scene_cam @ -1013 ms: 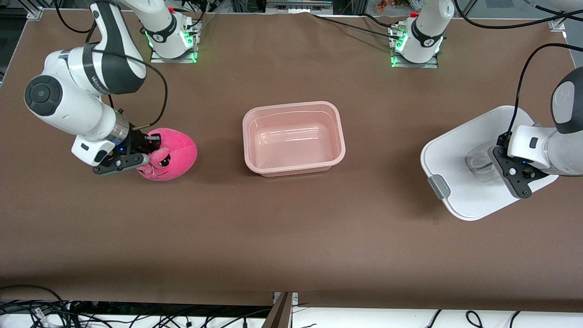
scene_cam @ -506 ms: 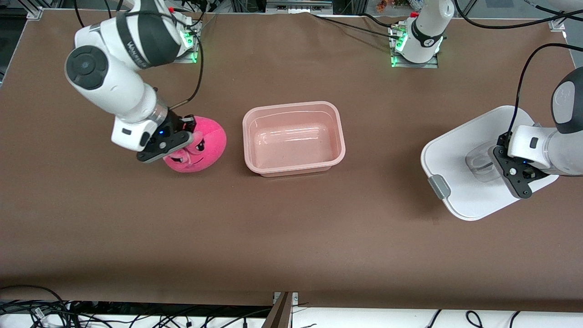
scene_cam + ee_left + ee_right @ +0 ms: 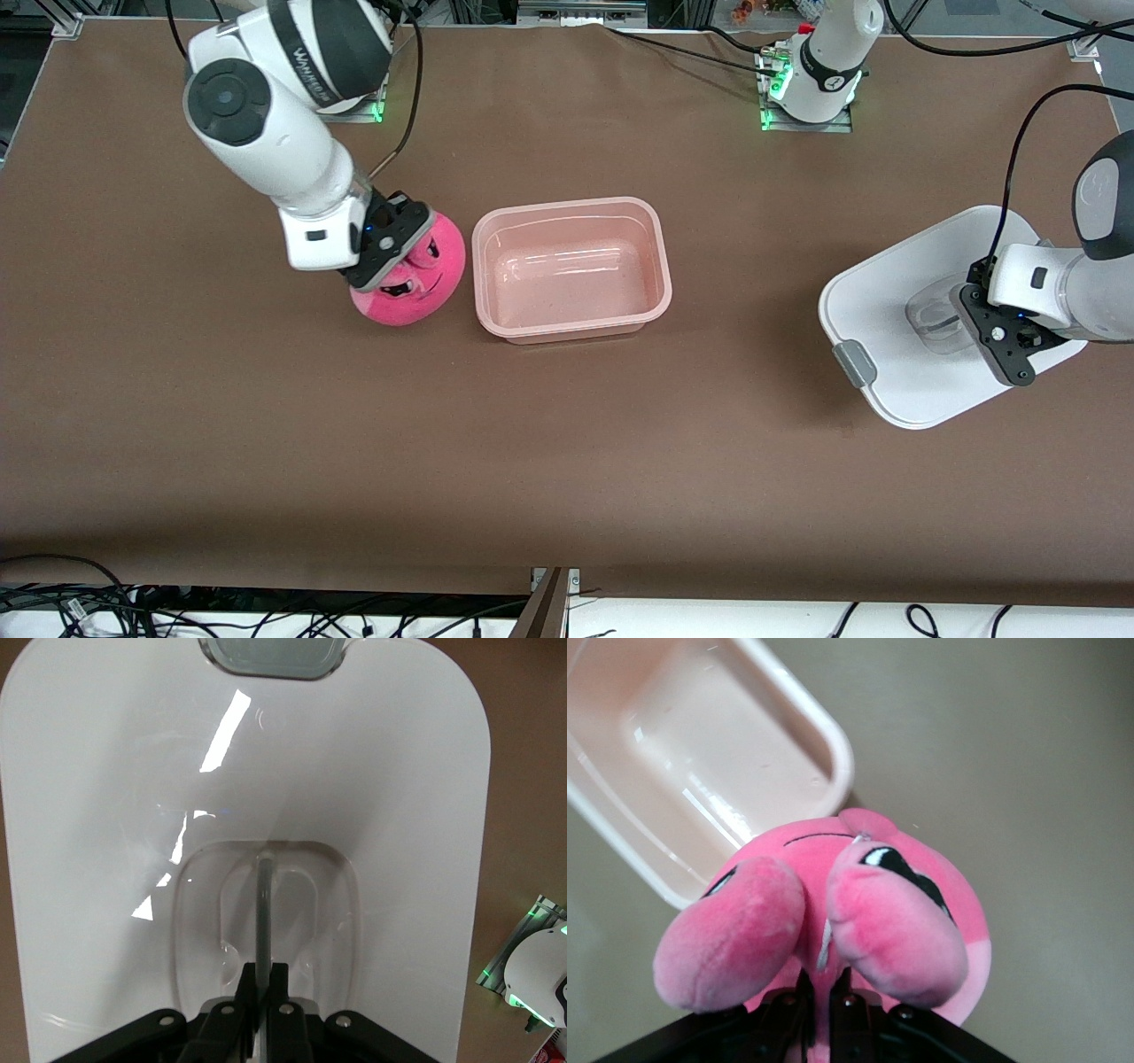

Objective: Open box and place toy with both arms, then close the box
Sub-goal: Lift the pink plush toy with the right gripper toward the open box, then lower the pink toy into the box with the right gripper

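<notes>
Round bright-pink plush toy [image 3: 409,282], pinched in right gripper [image 3: 396,251], just beside open translucent pale-pink plastic tub [image 3: 571,268], toward right arm's end; left gripper [image 3: 999,326] clamped on white lid [image 3: 890,306] handle.

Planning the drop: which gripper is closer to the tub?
Right. The right gripper, holding the toy, is beside the tub; the left gripper grips the lid at the table's end.

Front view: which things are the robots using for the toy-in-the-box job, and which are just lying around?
For the job:
- pink plush toy, held by the right gripper
- open pink tub
- white lid, held by its handle in the left gripper

Just lying about:
- cables along the table's near edge
</notes>
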Robot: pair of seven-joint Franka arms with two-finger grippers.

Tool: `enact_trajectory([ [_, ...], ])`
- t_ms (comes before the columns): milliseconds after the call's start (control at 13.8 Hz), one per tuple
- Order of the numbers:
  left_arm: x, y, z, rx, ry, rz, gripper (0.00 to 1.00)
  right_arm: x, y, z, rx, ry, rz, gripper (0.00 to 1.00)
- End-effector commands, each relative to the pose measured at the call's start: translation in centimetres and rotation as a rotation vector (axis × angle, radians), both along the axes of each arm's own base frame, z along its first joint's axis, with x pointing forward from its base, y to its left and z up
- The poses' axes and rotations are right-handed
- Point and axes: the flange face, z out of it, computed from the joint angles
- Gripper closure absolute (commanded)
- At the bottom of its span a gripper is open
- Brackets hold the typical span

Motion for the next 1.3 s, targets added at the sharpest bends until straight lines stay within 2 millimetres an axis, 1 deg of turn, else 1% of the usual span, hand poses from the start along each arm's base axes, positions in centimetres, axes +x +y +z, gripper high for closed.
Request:
enact_trajectory([
  [0,0.1,0.3,0.8,0.019,-0.003,-0.027,1.0,0.2,3.1,-0.1,0.009,-0.011,0.255,1.0],
  [217,0.0,0.4,0.8,0.019,-0.003,-0.026,1.0,0.7,5.1,-1.4,0.018,-0.016,0.457,1.0],
  [434,0.0,0.4,0.8,0.019,-0.001,-0.027,1.0,0.2,8.1,-2.2,0.02,-0.023,0.586,1.0],
  [579,0.0,0.4,0.8,0.019,-0.001,-0.027,1.0,-0.9,10.5,-3.2,0.011,-0.016,0.632,1.0],
  [723,0.0,0.4,0.8,0.019,-0.001,-0.027,1.0,-2.8,13.0,-3.8,-0.005,-0.011,0.68,1.0],
  [1013,0.0,0.4,0.8,0.019,-0.001,-0.027,1.0,-4.0,14.4,-3.9,-0.019,-0.013,0.71,1.0],
  [1157,0.0,0.4,0.7,0.019,0.0,-0.027,1.0,-4.1,14.6,-4.0,-0.019,-0.014,0.71,1.0],
  [1230,0.0,0.3,0.8,0.019,-0.001,-0.029,1.0,-3.9,14.6,-4.6,-0.023,-0.009,0.709,1.0],
])
